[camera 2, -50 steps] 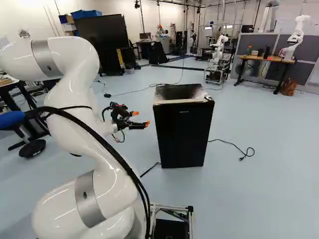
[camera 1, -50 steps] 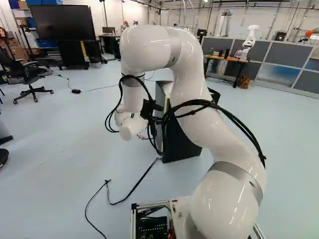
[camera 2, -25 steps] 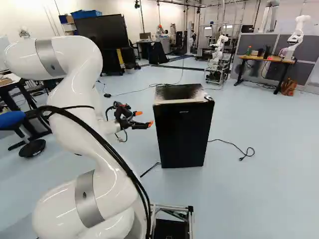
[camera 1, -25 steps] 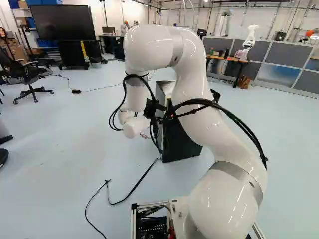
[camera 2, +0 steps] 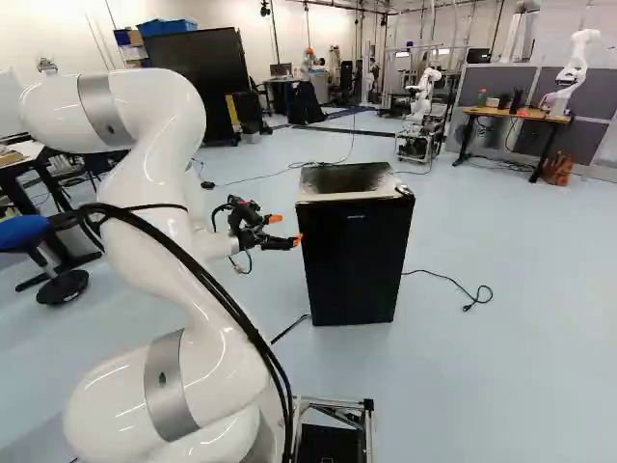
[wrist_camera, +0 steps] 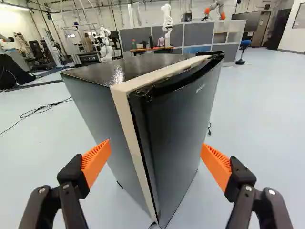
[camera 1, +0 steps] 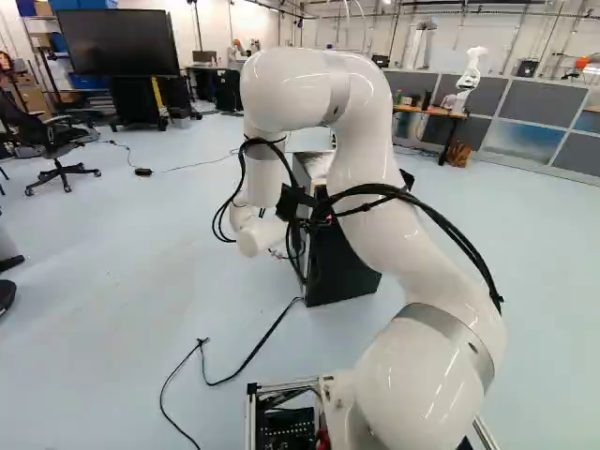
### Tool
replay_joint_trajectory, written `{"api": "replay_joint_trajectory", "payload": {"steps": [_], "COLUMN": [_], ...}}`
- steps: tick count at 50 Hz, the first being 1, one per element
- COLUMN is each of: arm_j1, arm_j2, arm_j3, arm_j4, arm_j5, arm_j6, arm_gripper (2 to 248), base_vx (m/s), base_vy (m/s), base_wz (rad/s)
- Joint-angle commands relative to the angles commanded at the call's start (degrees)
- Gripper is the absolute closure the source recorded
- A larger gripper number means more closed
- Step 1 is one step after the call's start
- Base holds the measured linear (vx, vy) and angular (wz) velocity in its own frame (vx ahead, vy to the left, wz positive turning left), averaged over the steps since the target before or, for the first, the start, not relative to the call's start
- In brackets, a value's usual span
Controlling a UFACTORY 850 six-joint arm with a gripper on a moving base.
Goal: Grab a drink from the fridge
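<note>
1. Evidently, we had the black two-fingered gripper [wrist_camera: 156, 145] spread wide and holding nothing, its ribbed orange pads [wrist_camera: 96, 160] aimed at the glossy black fridge [camera 2: 352, 260], whose near upright edge, trimmed with a cream strip [wrist_camera: 128, 129], lay ahead between them.
2. We judged that advancing off line could jam a fingertip against that edge or the smooth black door [wrist_camera: 183, 124], shoving the fridge across the pale blue floor [camera 2: 482, 367].
3. With little to hook along the door's edge, a pad could also slip off.
4. No drink showed; presumably it sat behind the shut door.
5. Our white arm [camera 1: 281, 89] covered much of the fridge in the left base view, and we could not judge the remaining gap.
</note>
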Motion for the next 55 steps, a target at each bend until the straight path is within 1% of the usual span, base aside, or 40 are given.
{"api": "replay_joint_trajectory", "payload": {"steps": [19, 47, 55], "arm_j1": [-2.0, -4.9, -5.2], "arm_j2": [2.6, 2.0, 1.9], "arm_j3": [0.2, -1.2, -1.3], "arm_j4": [0.0, 0.0, 0.0], "arm_j5": [0.0, 0.0, 0.0], "arm_j6": [0.0, 0.0, 0.0], "arm_gripper": [3, 3, 3], "base_vx": [0.000, 0.000, 0.000], "base_vy": [0.000, 0.000, 0.000], "base_wz": [0.000, 0.000, 0.000]}}
